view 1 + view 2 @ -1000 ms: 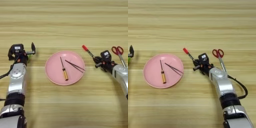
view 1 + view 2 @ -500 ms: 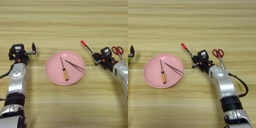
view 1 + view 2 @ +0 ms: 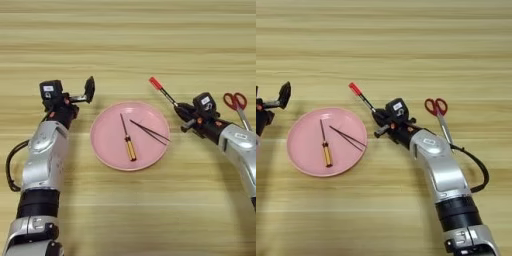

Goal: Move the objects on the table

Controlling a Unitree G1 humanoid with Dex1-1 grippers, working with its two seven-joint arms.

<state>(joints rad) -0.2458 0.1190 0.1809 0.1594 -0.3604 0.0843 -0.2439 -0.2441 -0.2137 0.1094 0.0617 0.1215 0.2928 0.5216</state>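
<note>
since a second ago the right gripper [image 3: 381, 120], clenched on the red-capped black-and-red pen [image 3: 362, 98], has carried it toward 9 o'clock, nearing the round pink plate [image 3: 301, 160]; left gripper [image 3: 82, 92] moving, released

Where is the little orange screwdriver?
The screwdriver lies on the pink plate, mid-table, just left of the thin black sticks.

Round pink plate [image 3: 107, 145] on wood, centre-left in view, flat, rim unchipped.
</note>
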